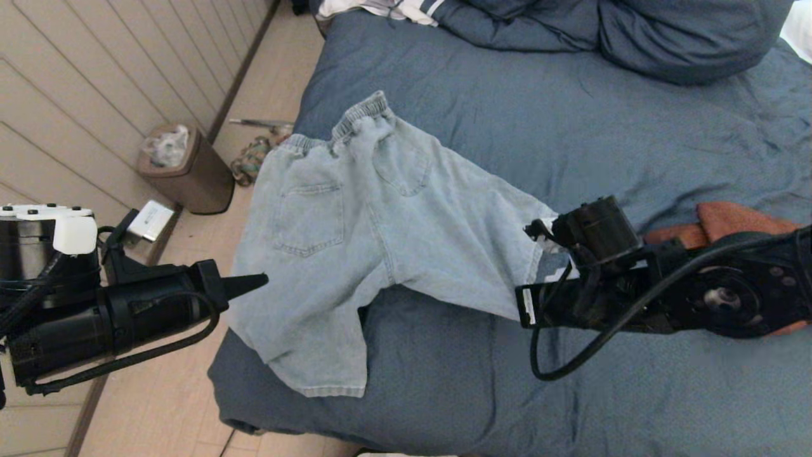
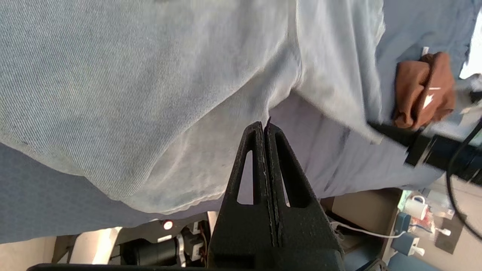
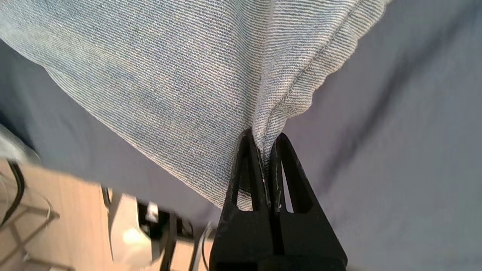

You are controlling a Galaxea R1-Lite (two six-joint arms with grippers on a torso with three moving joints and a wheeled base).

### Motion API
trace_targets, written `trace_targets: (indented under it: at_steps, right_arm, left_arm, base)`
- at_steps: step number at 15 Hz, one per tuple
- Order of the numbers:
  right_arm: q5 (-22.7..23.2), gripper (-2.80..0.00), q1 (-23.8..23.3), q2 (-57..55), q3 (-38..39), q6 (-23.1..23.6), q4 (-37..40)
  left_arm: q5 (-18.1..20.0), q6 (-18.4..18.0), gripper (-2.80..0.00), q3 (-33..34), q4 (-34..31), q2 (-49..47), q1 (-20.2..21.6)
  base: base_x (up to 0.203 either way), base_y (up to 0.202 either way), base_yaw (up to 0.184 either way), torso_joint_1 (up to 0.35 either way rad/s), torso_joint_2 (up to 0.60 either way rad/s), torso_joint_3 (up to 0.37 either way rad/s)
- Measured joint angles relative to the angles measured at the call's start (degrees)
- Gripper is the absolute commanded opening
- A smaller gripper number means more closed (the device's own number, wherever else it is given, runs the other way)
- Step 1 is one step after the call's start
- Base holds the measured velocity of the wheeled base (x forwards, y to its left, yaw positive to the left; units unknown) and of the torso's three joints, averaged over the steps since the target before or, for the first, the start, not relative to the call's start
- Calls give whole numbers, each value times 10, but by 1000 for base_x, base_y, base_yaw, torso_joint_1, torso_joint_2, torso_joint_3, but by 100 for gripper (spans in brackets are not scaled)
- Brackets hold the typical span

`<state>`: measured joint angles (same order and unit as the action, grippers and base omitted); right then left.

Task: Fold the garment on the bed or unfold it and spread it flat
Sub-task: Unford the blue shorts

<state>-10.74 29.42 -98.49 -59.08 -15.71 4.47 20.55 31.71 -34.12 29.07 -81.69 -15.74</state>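
The right pincer (image 3: 263, 150) is clamping one leg hem of the pale denim shorts (image 1: 355, 228), holding it off the bed (image 1: 634, 127). From that pincer the shorts are stretching toward ten o'clock, waistband farthest away. The left pincer (image 1: 257, 281), pressed together and seemingly holding nothing, is pointing at the other leg, which is lying near the bed's edge at about seven o'clock. The left arm looks nearer that loose hem.

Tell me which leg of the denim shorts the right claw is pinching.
The leg toward the bed's middle: the right claw pinches its hem, lifting it. The other leg lies near the bed's edge.
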Motion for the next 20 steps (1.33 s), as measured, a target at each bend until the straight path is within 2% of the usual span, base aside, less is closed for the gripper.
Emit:
trace_targets:
  at_steps: [5, 8, 9, 12, 17, 19, 20]
  right_arm:
    - [2, -280, 9, 10, 68, -7, -4]
    - [0, -280, 10, -11, 83, -7, -44]
    - [-1, 0, 10, -18, 90, -6, -67]
    - [-2, 0, 10, -33, 114, 0, -115]
    - [7, 0, 7, -6, 102, 8, -120]
    - [30, 0, -9, 21, 99, 10, -120]
    - [53, -280, -29, 34, 99, 9, -120]
  left_arm:
    - [0, 0, -280, 3, 0, 6, -5]
    - [0, 0, -280, 4, 0, 7, -8]
    - [0, 0, -280, 4, 1, 7, -8]
    - [0, 0, -280, 5, 0, 7, -9]
    - [0, 0, -280, 10, 0, 8, -22]
    - [-1, -1, -280, 11, 1, 5, -26]
    - [-1, -2, -280, 10, 1, 1, -27]
  base:
    - [0, 0, 0, 0, 0, 0]
    - [0, 0, 0, 0, 0, 0]
    - [0, 0, 0, 0, 0, 0]
    - [0, 0, 0, 0, 0, 0]
    - [0, 0, 0, 0, 0, 0]
    - [0, 0, 0, 0, 0, 0]
    - [0, 0, 0, 0, 0, 0]
